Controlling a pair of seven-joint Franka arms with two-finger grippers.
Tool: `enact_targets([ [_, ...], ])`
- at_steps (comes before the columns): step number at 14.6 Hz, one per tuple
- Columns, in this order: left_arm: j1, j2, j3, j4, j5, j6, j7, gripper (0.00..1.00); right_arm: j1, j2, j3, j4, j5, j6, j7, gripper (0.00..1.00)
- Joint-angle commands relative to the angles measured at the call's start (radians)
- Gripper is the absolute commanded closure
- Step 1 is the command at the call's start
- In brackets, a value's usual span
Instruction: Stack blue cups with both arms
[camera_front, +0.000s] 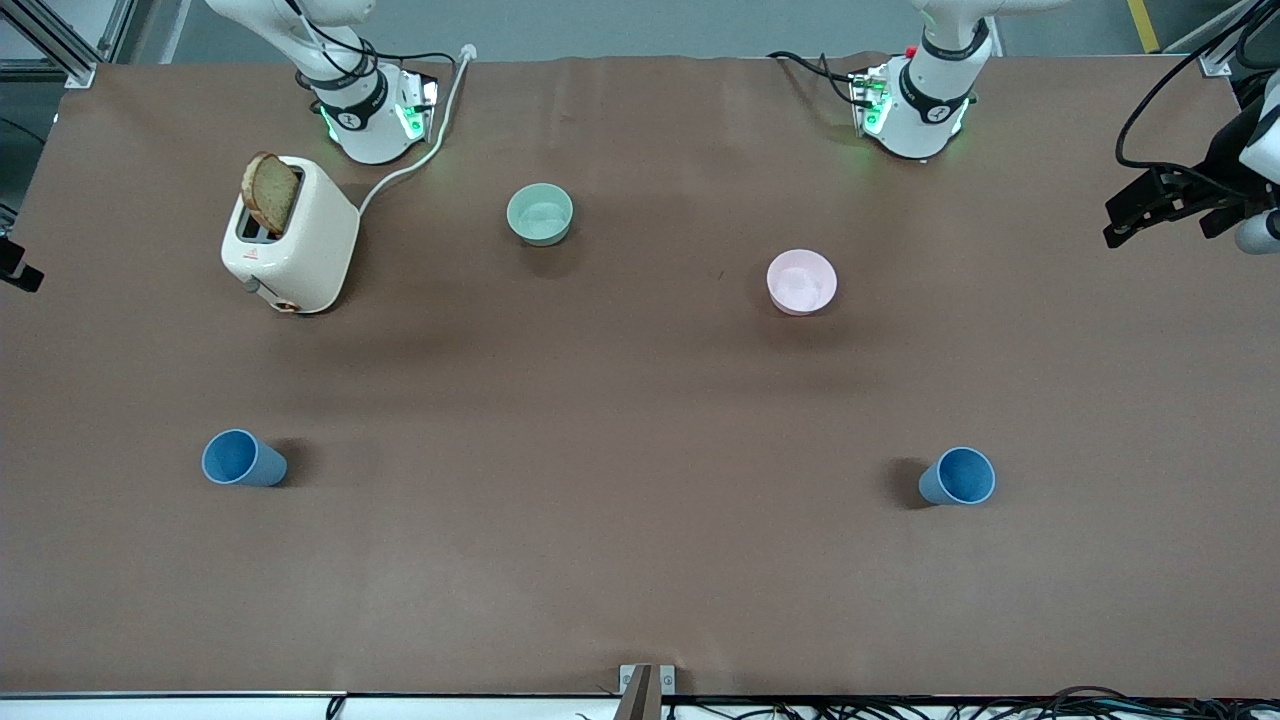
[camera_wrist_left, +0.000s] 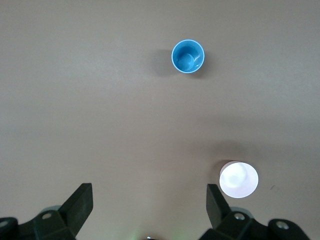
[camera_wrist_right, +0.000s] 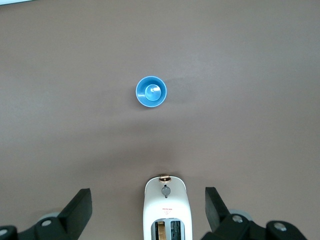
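Two blue cups stand upright and far apart on the brown table, both nearer the front camera than the bowls. One cup is toward the right arm's end and shows in the right wrist view. The other cup is toward the left arm's end and shows in the left wrist view. My left gripper is open and empty, high over the table beside the pink bowl. My right gripper is open and empty, high over the toaster. My left gripper shows in the front view.
A pink bowl and a pale green bowl sit near the arm bases. A cream toaster holds a bread slice. A black gripper with cables hangs at the left arm's end.
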Motion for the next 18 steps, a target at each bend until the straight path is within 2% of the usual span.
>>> enact_targets([
  [1, 0.006, 0.012, 0.002, 0.025, -0.017, -0.011, 0.010, 0.00, -0.016, 0.004, 0.009, 0.012, 0.001, -0.011, 0.008, 0.00],
  [6, 0.034, 0.045, 0.002, 0.030, -0.016, -0.004, 0.023, 0.00, -0.016, 0.006, 0.009, 0.012, 0.001, -0.011, 0.009, 0.00],
  [8, 0.034, 0.105, 0.002, 0.060, -0.011, 0.028, 0.021, 0.00, -0.016, 0.006, 0.009, 0.010, 0.001, -0.011, 0.009, 0.00],
  [13, 0.031, 0.261, 0.002, 0.059, 0.000, 0.209, 0.000, 0.00, -0.017, 0.007, 0.009, 0.007, 0.010, -0.008, 0.008, 0.00],
  [15, 0.034, 0.318, 0.002, 0.056, 0.000, 0.270, -0.003, 0.00, -0.017, 0.044, 0.009, 0.005, 0.016, 0.010, 0.006, 0.00],
  [18, 0.031, 0.401, 0.003, 0.056, 0.004, 0.357, -0.002, 0.00, -0.017, 0.166, 0.009, -0.005, 0.017, 0.090, 0.005, 0.00],
])
